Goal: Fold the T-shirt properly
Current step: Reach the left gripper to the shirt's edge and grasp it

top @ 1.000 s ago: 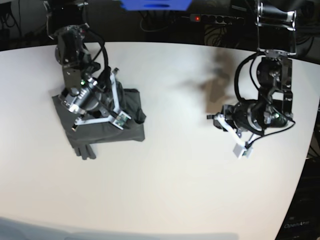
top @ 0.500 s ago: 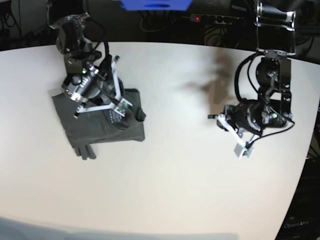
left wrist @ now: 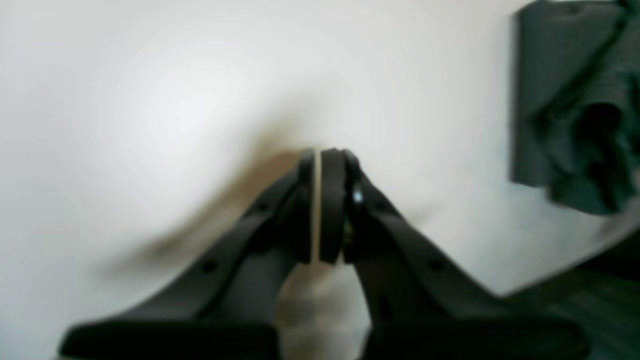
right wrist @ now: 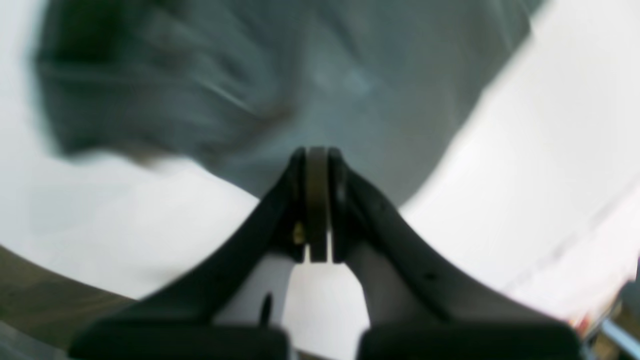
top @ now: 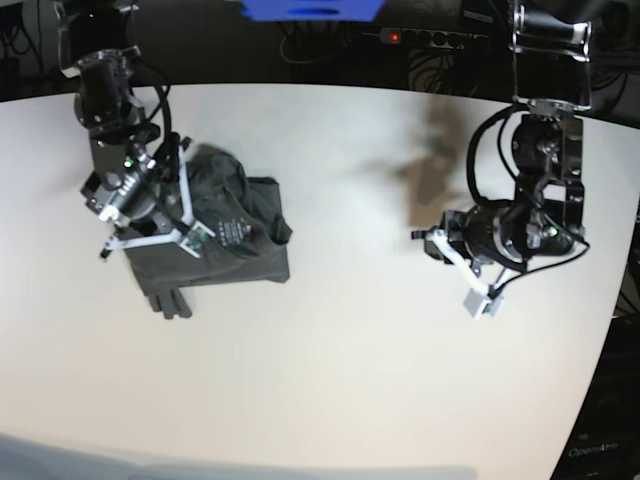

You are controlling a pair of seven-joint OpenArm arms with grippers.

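Lay folded into a rough dark grey rectangle on the left part of the white surface [top: 340, 350]: the T-shirt [top: 225, 245], with a small white-printed label showing on its upper layer and a narrow strip of cloth poking out past its near left corner. Looked bunched and wrinkled along its right edge, flatter toward the left.

Hung over the T-shirt's left portion, partly covering it in the base view: the right gripper [right wrist: 316, 200], jaws pressed together with nothing between them, the grey cloth blurred beyond its tips in the wrist view. Could not be told whether its tips touched the cloth.

Hovered well apart, on the right side of the surface above bare white: the left gripper [left wrist: 321, 205], likewise clenched and empty, casting a soft brownish shadow. Showed in its wrist view only a crumpled corner of the T-shirt at the far right edge.

Stood along the far edge, beyond the surface: a black power strip [top: 430, 37] with a red light, and a blue object [top: 310, 9].
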